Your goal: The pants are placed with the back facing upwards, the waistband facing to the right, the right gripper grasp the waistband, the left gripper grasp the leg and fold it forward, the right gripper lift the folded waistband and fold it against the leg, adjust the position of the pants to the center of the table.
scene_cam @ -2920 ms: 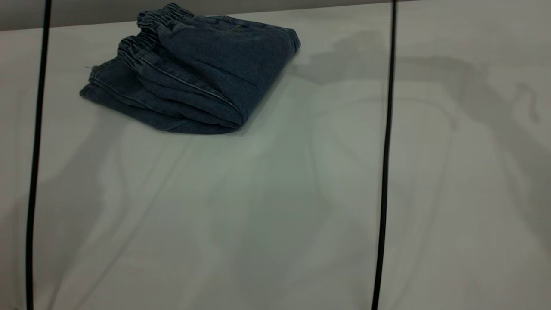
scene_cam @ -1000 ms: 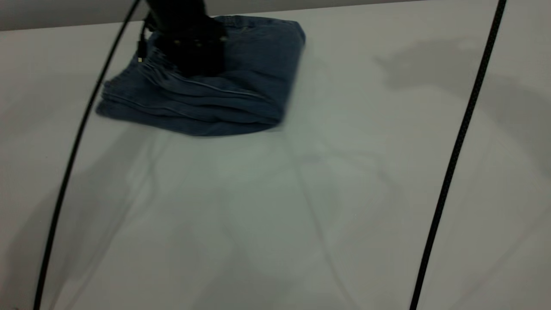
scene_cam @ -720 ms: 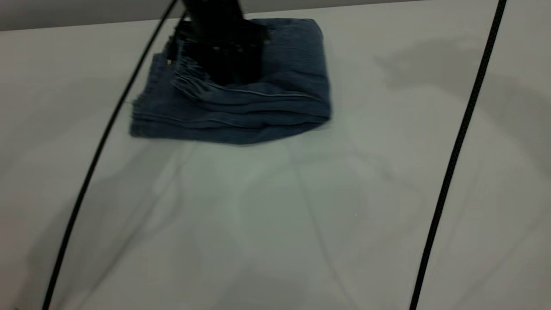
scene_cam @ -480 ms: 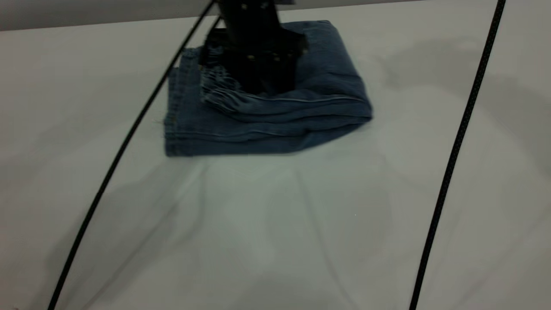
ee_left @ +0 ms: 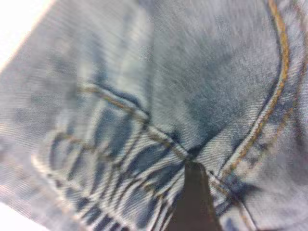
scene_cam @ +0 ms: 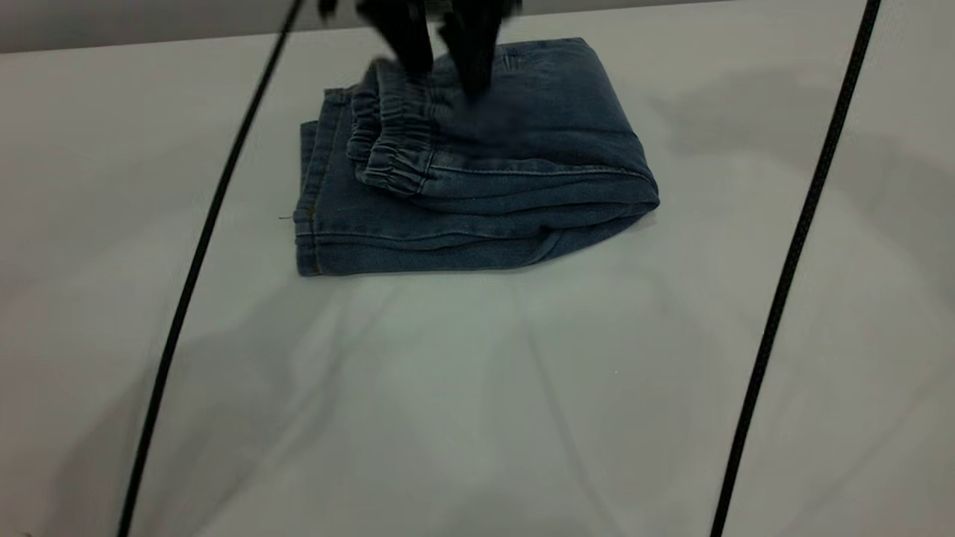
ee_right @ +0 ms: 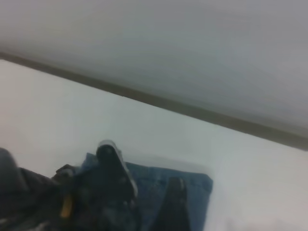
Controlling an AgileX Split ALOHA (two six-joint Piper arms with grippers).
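The pants [scene_cam: 515, 156] lie folded into a thick blue denim bundle on the table [scene_cam: 477, 418], at its far middle. The gathered waistband [scene_cam: 395, 145] lies on top at the bundle's left, above the flat hems. My left gripper [scene_cam: 446, 80] hangs open just over the waistband, nothing between its fingers [scene_cam: 474, 60]. In the left wrist view one black fingertip [ee_left: 193, 202] hovers over the ruched waistband [ee_left: 120, 159] and tan stitching. My right gripper [ee_right: 175, 207] shows only in its own wrist view, off to the side of the pants [ee_right: 192, 185]. The printed leg is hidden.
Two black cables cross the exterior view, one at the left [scene_cam: 198, 268] and one at the right [scene_cam: 791, 253]. The table's far edge meets a grey wall [scene_cam: 149, 22] just behind the pants. Bare table spreads in front and to both sides.
The left gripper came down on the bundle, dragged it to the right and a little nearer, then lifted off and opened. The pants now lie still, waistband uncovered.
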